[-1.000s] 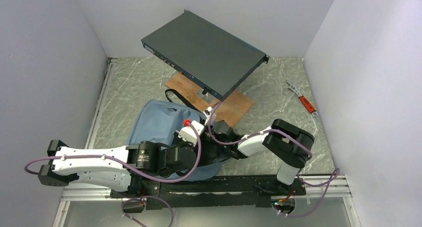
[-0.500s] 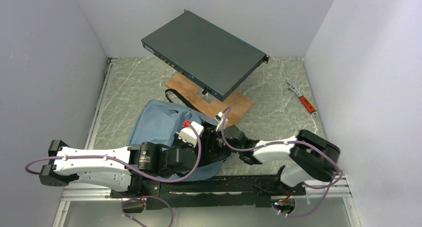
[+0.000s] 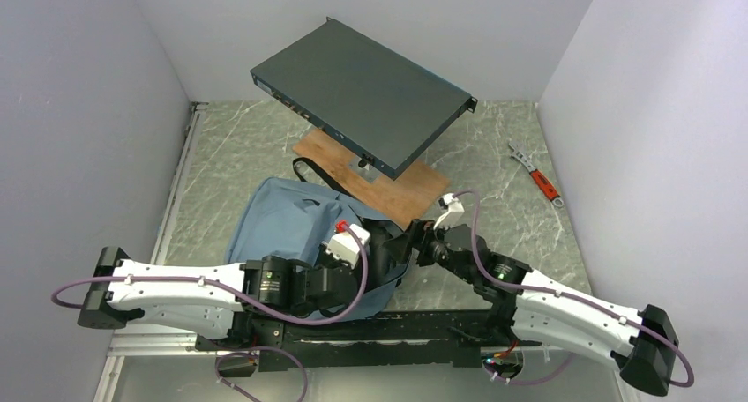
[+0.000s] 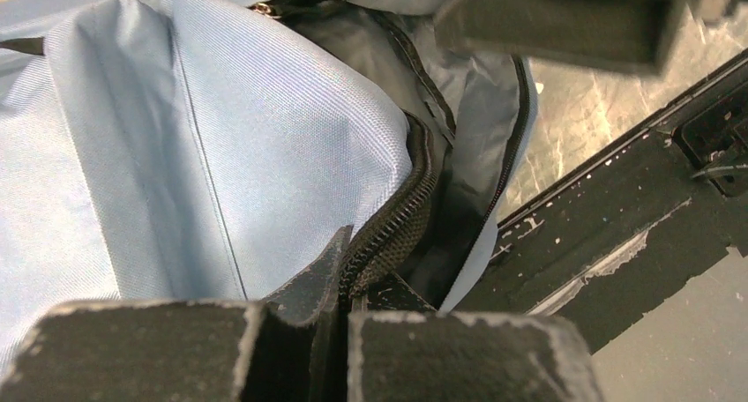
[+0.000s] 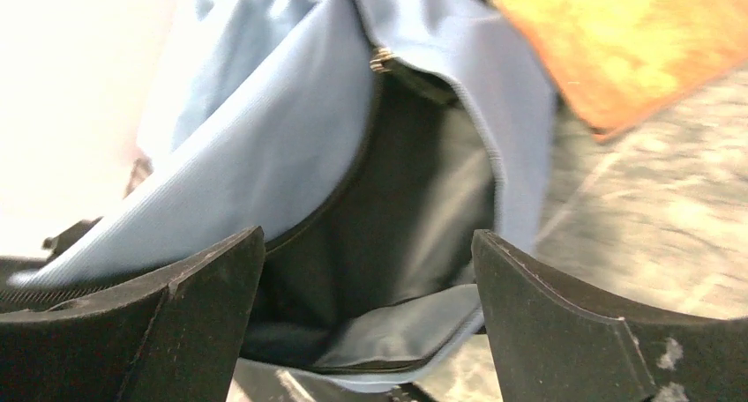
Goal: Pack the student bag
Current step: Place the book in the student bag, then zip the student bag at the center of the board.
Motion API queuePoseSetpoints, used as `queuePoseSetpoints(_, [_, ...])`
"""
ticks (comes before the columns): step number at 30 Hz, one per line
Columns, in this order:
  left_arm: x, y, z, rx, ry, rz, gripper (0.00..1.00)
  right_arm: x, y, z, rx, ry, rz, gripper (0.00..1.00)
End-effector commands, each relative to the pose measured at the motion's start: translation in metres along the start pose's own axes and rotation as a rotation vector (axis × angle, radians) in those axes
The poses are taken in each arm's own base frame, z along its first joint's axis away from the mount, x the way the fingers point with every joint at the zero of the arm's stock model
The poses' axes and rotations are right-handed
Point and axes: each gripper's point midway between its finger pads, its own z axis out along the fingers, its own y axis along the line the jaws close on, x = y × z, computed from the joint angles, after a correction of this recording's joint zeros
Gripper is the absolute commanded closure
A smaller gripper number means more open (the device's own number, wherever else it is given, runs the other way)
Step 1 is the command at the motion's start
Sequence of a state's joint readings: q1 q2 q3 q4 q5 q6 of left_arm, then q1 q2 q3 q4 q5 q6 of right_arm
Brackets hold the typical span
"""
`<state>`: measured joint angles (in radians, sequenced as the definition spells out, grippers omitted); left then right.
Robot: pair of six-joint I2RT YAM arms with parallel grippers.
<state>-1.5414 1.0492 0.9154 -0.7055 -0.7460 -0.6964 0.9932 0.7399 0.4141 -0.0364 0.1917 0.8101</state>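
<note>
The student bag lies on the table, light blue-grey, its mouth turned toward the arms. My left gripper is shut on the bag's black zipper edge, holding that edge up. In the left wrist view the left gripper pinches the zipper tape next to the blue fabric. My right gripper stands open just outside the mouth. In the right wrist view the right gripper frames the dark lining with nothing between its fingers.
A dark flat metal box stands raised over a wooden board behind the bag. A red-handled wrench lies at the far right. A black rail runs along the near edge, and walls close in both sides.
The right arm has swung out low to the right, its gripper drawing back from the bag's mouth and opening wide. The left gripper has kept its hold on the zipper edge.
</note>
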Motion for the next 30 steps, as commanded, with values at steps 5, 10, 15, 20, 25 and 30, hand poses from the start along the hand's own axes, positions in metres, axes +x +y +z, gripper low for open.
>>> queuePoseSetpoints(5, [0.028, -0.022, 0.004, 0.122, 0.077, -0.046, 1.0, -0.009, -0.067, 0.019, 0.211, 0.006, 0.014, 0.2])
queuePoseSetpoints(10, [0.044, -0.014, 0.003, 0.121, 0.095, -0.104, 1.0, -0.02, -0.068, 0.029, 0.262, 0.03, -0.076, 0.31])
queuePoseSetpoints(15, [0.054, 0.005, -0.002, 0.087, 0.094, -0.151, 1.0, -0.039, -0.041, 0.023, 0.192, 0.018, -0.149, 0.29])
queuePoseSetpoints(20, [0.059, 0.021, -0.007, 0.065, 0.077, -0.185, 1.0, -0.035, 0.022, 0.031, -0.097, -0.119, -0.584, 0.24])
queuePoseSetpoints(25, [0.052, 0.038, -0.016, 0.039, 0.036, -0.214, 1.0, -0.033, 0.016, 0.062, 0.007, -0.135, -0.939, 0.13])
queuePoseSetpoints(30, [0.039, 0.056, -0.028, 0.02, -0.023, -0.279, 1.0, -0.033, 0.005, 0.068, 0.057, -0.125, -1.156, 0.05])
